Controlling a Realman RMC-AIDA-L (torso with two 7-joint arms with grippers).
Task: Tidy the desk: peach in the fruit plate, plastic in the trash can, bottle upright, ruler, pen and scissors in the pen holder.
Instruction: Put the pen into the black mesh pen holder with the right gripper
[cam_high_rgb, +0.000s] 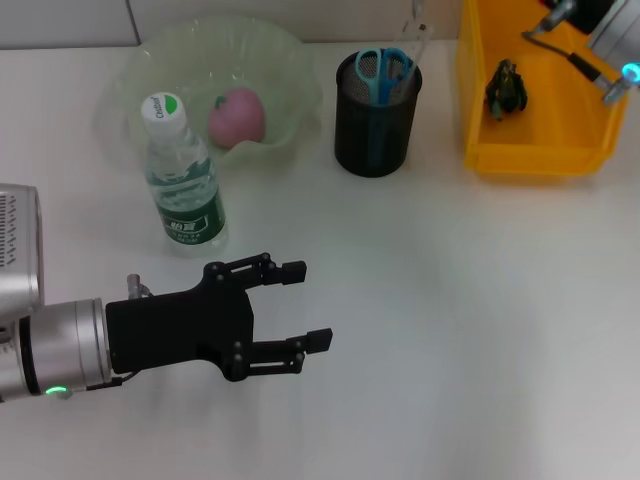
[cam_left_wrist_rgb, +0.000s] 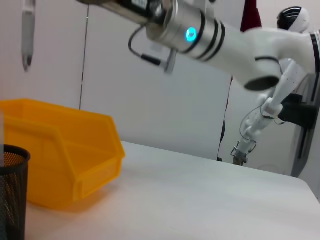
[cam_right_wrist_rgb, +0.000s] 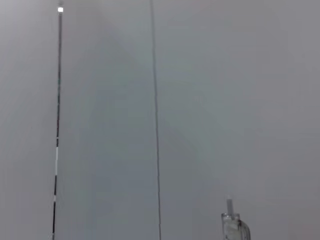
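We see our left pincer (cam_high_rgb: 300, 306) spread above the table (cam_high_rgb: 450, 300), near the upright bottle (cam_high_rgb: 185, 185). Our right pincer is nearly closed, most likely on something.

Head: you look down on the desk (cam_high_rgb: 480, 300).
Left wrist: low, sharing the pen holder (cam_left_wrist_rgb: 65, 155).
Right wrist: apparently a wall.
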